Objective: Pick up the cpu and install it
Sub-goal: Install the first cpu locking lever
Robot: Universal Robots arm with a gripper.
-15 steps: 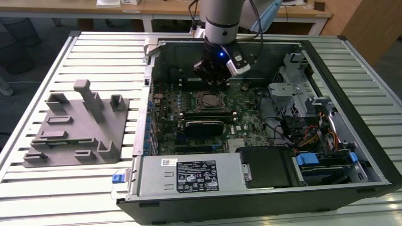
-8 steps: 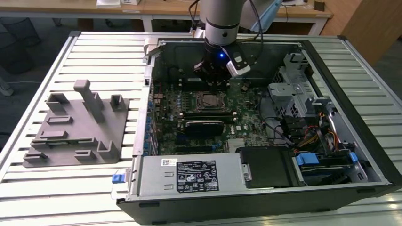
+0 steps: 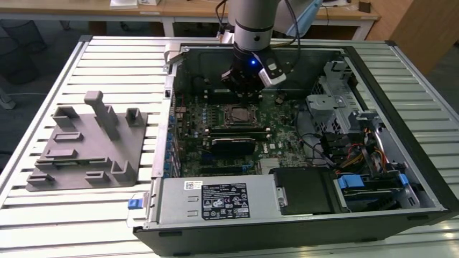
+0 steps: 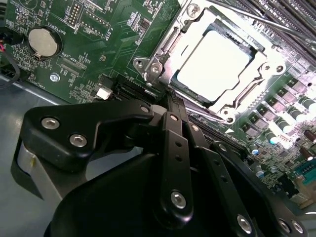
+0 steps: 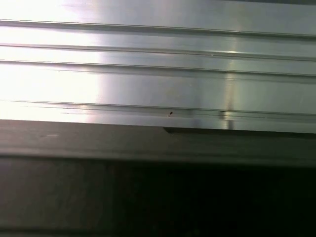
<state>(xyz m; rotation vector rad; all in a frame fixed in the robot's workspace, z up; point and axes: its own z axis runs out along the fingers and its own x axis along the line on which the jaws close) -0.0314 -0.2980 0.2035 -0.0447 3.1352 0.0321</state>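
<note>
The cpu (image 4: 219,66), a flat square chip with a shiny pale metal top, lies inside the motherboard socket, with the metal frame (image 4: 163,54) around it. In the second wrist view my gripper (image 4: 169,100) is shut with nothing between its fingers; its tips stand just beside the socket frame's corner, apart from the chip. In the exterior view the gripper (image 3: 248,94) hangs inside the open computer case, just behind the socket (image 3: 238,113) on the green board.
A grey plastic fixture block (image 3: 86,145) with upright posts stands on the slatted metal table (image 3: 107,54) at the exterior view's left. The case walls (image 3: 401,107), drive cage (image 3: 337,102), cables and power supply (image 3: 222,201) crowd around the board. A coin battery (image 4: 43,41) sits nearby.
</note>
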